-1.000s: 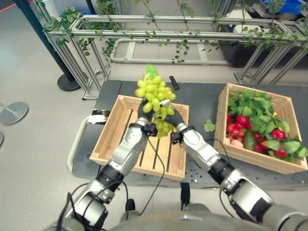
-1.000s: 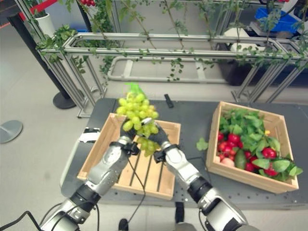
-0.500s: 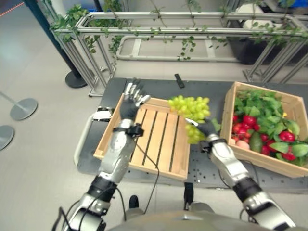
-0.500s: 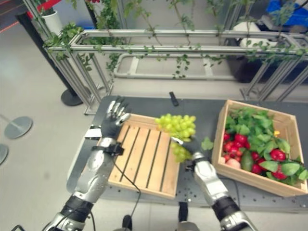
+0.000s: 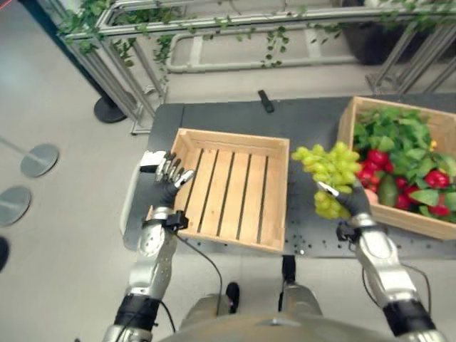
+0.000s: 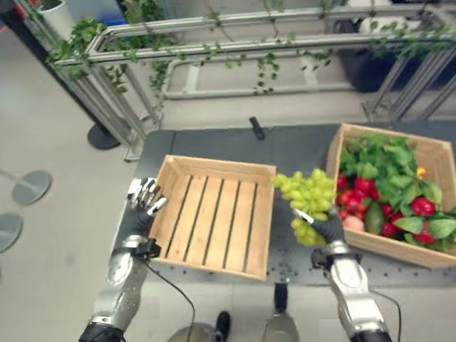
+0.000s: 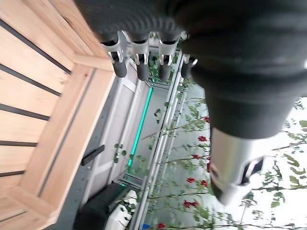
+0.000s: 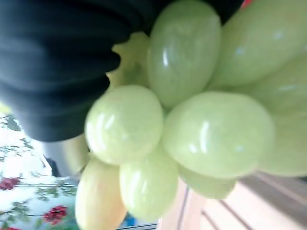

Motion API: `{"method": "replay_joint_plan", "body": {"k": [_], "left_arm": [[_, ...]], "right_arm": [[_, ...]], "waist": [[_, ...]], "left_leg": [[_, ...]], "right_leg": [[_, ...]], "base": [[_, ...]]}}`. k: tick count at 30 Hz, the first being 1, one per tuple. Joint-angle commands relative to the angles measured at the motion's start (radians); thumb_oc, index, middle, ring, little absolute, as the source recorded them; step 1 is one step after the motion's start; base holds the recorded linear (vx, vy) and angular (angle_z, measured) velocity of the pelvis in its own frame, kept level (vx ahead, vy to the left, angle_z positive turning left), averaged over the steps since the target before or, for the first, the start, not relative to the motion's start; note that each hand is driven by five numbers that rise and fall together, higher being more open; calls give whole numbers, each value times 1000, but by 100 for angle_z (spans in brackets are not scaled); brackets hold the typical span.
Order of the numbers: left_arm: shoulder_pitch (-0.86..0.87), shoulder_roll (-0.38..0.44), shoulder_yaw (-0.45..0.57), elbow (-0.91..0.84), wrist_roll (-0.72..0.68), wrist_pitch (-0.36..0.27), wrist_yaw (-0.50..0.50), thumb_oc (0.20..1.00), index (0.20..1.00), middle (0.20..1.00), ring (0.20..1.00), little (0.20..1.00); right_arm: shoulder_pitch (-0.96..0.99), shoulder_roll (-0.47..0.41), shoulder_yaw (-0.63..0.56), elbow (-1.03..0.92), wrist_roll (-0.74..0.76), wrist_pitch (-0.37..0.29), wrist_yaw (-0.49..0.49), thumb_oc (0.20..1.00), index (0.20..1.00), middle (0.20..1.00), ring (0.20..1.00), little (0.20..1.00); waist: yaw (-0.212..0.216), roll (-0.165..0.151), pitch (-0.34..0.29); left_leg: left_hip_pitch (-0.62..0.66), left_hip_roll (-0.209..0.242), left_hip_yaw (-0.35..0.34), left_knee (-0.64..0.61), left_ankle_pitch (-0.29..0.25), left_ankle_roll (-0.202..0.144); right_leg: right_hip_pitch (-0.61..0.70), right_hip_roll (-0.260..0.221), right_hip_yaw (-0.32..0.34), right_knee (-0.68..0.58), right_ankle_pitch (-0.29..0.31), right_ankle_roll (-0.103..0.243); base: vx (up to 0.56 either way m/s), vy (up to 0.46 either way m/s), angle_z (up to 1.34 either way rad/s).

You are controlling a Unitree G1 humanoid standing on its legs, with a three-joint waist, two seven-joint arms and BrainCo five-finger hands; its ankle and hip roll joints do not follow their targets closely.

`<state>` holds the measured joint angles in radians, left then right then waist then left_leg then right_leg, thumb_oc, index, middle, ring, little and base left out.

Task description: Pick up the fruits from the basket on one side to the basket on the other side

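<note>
One bunch of pale green grapes (image 5: 326,165), clasped by right hand (image 5: 354,201), has travelled from empty slatted wooden crate (image 5: 235,239) toward full one (image 5: 348,117); left hand (image 5: 167,182) has withdrawn, fingers spread.

Green grapes (image 5: 326,165) in right hand (image 5: 353,205) (left hand (image 5: 166,187) open) beside full crate (image 5: 400,219).

No legible text, labels or numbers, as far as visible.

The grapes (image 5: 328,168) seemingly hide part of the right hand (image 5: 354,201).
</note>
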<state>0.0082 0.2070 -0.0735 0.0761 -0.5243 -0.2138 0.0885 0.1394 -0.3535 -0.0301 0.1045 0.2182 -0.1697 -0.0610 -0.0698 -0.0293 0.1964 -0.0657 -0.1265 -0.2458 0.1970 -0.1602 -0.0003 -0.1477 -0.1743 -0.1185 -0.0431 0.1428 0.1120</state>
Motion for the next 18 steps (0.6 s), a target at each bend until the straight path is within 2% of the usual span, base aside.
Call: {"method": "replay_joint_plan", "body": {"k": [1, 4, 6, 8, 9, 11, 14, 16, 18], "left_arm": [[38, 18, 32, -23, 34, -30, -41, 1000, 1000, 1000, 1000, 1000], [42, 27, 40, -25, 38, -25, -48, 1000, 1000, 1000, 1000, 1000], [42, 38, 36, -33, 47, -26, -47, 1000, 1000, 1000, 1000, 1000], [32, 50, 35, -32, 54, -24, -47, 1000, 1000, 1000, 1000, 1000], [30, 55, 34, -37, 54, -23, -44, 1000, 1000, 1000, 1000, 1000], [32, 68, 34, -43, 57, -23, -46, 1000, 1000, 1000, 1000, 1000], [33, 76, 33, -57, 50, -15, -51, 1000, 1000, 1000, 1000, 1000], [28, 75, 37, -63, 40, -8, -52, 1000, 1000, 1000, 1000, 1000], [26, 78, 41, -68, 34, -4, -52, 1000, 1000, 1000, 1000, 1000]], "right_arm": [[-24, 8, -89, -34, 5, -74, 19, 200, 200, 200, 200, 200], [-1, 19, -114, -44, 4, -70, 18, 200, 200, 200, 200, 200], [25, 42, -132, -50, 12, -72, 20, 200, 200, 200, 200, 200], [27, 49, -137, -40, 3, -65, 11, 200, 200, 200, 200, 200], [25, 51, -135, -38, 5, -62, 13, 200, 200, 200, 200, 200], [29, 50, -135, -42, -5, -59, 14, 200, 200, 200, 200, 200], [38, 58, -156, -44, 9, -59, 10, 200, 200, 200, 200, 200], [40, 58, -170, -51, 9, -59, 4, 200, 200, 200, 200, 200], [38, 61, -181, -52, 4, -55, 1, 200, 200, 200, 200, 200]], "waist": [[-13, -4, -67], [-30, -10, -56], [-50, -21, -39], [-64, -34, -25], [-68, -34, -18], [-52, -27, -12], [-25, -18, -15], [-5, -3, -27], [11, 5, -44]], "left_leg": [[106, 29, 4, -12, -128, 6], [103, 31, 25, -44, -115, 12], [93, 33, 49, -126, -65, 20], [78, 24, 69, -144, -34, 26], [61, 29, 83, -140, -21, 26], [27, 42, 121, -137, -3, 31], [-16, 78, 183, -161, 58, 32], [-37, 109, 233, -170, 77, 29], [-49, 134, 279, -176, 91, 23]], "right_leg": [[-21, 106, -43, 50, -107, -13], [-54, 101, -29, 58, -83, 4], [-115, 91, -4, 58, -36, 33], [-155, 83, 15, 52, 5, 61], [-163, 78, 10, 54, 0, 71], [-151, 81, -17, 85, -47, 64], [-97, 56, -54, 166, -130, 36], [-33, 27, -75, 224, -189, 26], [18, -24, -93, 223, -197, 30]], "base": [[-93, 150, -3], [-191, 141, -14], [-317, 178, -35], [-319, 124, -36], [-332, 80, -55], [-319, 77, -78], [-329, 41, -97], [-309, 11, -86], [-198, -38, -90]]}}
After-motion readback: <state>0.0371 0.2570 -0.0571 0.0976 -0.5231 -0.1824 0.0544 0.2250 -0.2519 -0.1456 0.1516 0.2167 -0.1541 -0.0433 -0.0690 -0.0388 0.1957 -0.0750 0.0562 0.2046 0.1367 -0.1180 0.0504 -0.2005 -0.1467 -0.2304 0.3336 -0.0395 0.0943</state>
